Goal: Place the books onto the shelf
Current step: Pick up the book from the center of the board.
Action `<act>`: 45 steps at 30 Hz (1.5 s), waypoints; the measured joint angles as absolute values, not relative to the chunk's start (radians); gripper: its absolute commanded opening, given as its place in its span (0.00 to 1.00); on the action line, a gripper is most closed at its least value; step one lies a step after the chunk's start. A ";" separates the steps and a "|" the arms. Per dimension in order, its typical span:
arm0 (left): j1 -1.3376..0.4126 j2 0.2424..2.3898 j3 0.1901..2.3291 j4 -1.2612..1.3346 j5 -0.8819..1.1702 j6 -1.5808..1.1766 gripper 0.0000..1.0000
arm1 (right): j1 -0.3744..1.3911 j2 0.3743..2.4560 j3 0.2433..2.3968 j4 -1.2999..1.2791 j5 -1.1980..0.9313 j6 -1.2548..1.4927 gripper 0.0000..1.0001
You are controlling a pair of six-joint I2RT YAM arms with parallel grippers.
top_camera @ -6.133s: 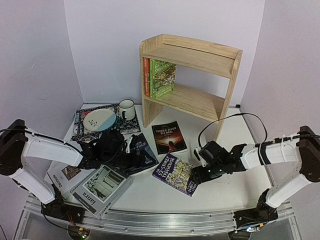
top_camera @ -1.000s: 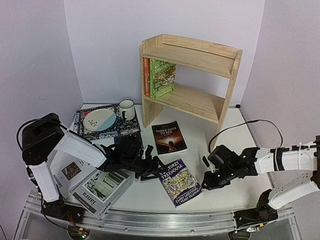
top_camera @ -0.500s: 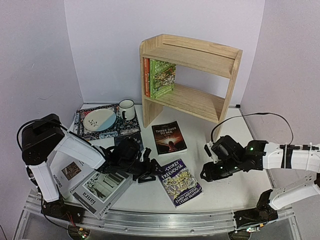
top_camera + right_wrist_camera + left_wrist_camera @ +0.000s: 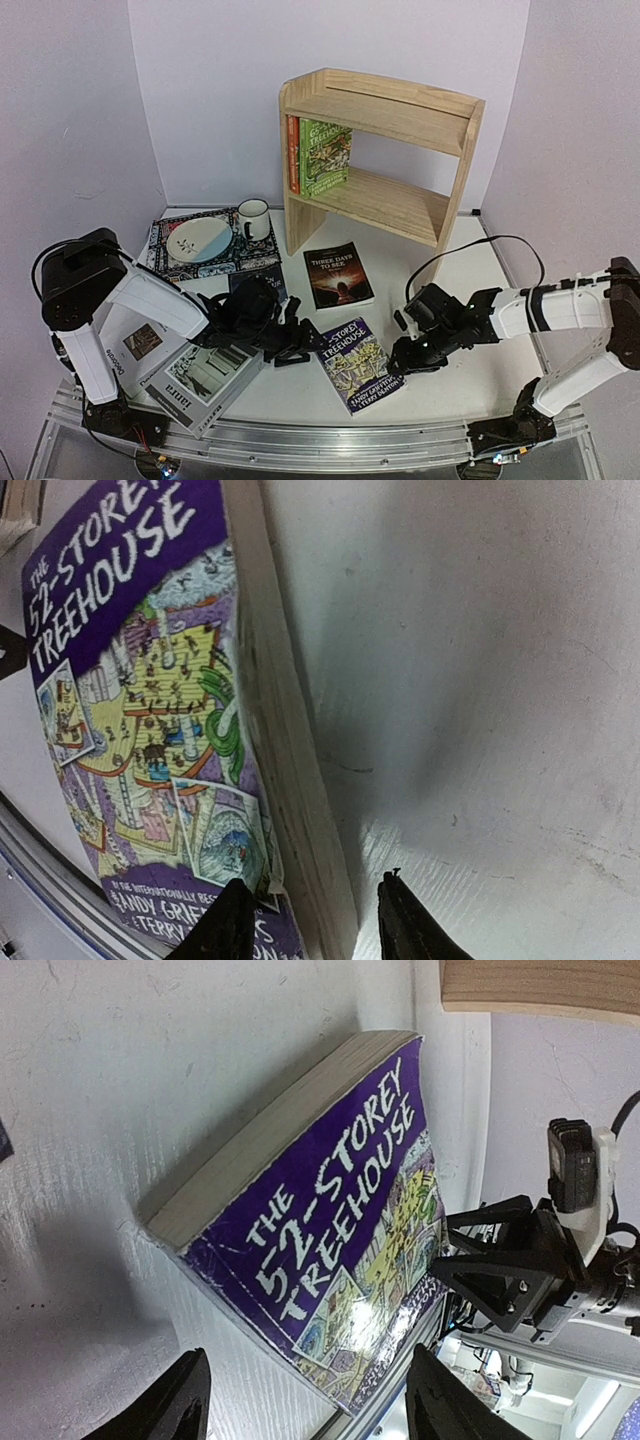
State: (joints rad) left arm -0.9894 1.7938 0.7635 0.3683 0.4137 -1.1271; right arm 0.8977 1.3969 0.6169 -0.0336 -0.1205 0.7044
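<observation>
Left gripper (image 4: 296,346): fingers were spread wide and held nothing, low over the table (image 4: 470,270).
Right gripper (image 4: 402,358): fingers were parted and clamped on nothing, tips down near the tabletop.
Purple Treehouse paperback (image 4: 358,366): lay flat, cover up, between the two grippers. One corner pointed at the left gripper's open fingers, just ahead of them and not touching. Its page edge ran between the right gripper's fingers (image 4: 228,920), one over the cover and the other over bare table.
Black book (image 4: 338,275): lay flat beyond both grippers, on the shelf side.
Dark blue book (image 4: 264,279): sat just behind the left gripper, mostly hidden under that arm.
Grey book (image 4: 205,375): lay further back along the left arm, touching the white book (image 4: 130,350).
Shelf (image 4: 400,110): stood well beyond both grippers, with a green Treehouse paperback (image 4: 325,157) and a red-spined book (image 4: 293,155) upright at the left end of its lower tier.
Placemat (image 4: 162,258): lay far out past the left arm, carrying a plate (image 4: 198,240) and a mug (image 4: 253,218).
</observation>
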 measured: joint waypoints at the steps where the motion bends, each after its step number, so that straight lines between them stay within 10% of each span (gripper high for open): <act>1: -0.989 1.791 0.759 0.367 0.412 -1.127 0.68 | 0.890 1.402 0.607 -0.018 -0.133 0.707 0.37; 9: -0.989 1.783 0.739 0.367 0.407 -1.127 0.68 | 0.852 1.405 0.551 0.079 -0.205 0.735 0.17; 18: -0.990 1.783 0.739 0.367 0.407 -1.127 0.68 | 0.845 1.399 0.534 0.104 -0.230 0.741 0.24; 27: -1.002 1.783 0.739 0.367 0.408 -1.127 0.68 | 0.842 1.387 0.515 0.138 -0.238 0.758 0.00; 45: -1.022 1.789 0.752 0.368 0.408 -1.138 0.77 | 0.813 1.348 0.449 0.219 -0.261 0.760 0.00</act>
